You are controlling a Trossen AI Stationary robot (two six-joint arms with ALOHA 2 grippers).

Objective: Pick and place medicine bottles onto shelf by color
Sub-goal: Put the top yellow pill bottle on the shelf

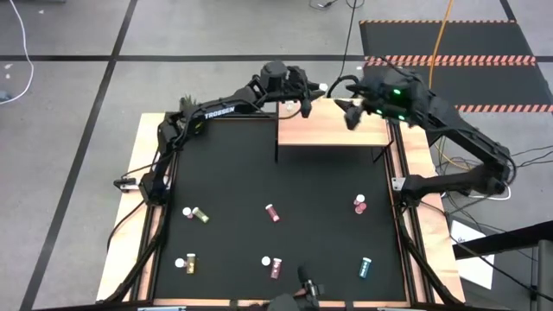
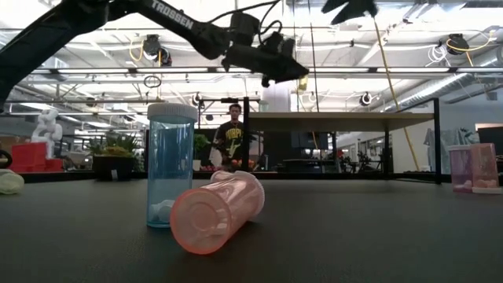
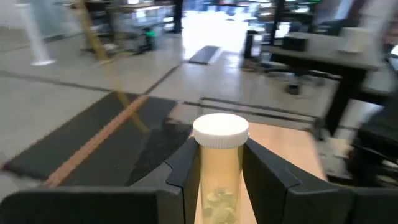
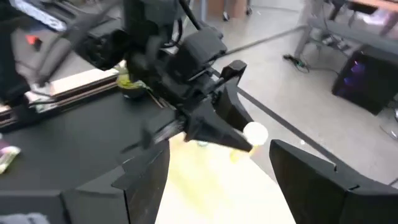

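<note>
Left wrist view gave us the relation that mattered: the left claw (image 3: 219,180) was closed partway on a yellow bottle (image 3: 217,171), white cap up, its long axis upright between the fingers, with the pale shelf (image 3: 283,146) lying just beyond and below it. From the high view we placed that claw (image 1: 304,102) over the shelf's (image 1: 333,131) left far corner, so we judged the drop to be straight down. Our right claw (image 1: 354,112) hung empty and wide open just beside it over the same shelf, while other bottles lay well apart on the tabletop (image 1: 259,173).
</note>
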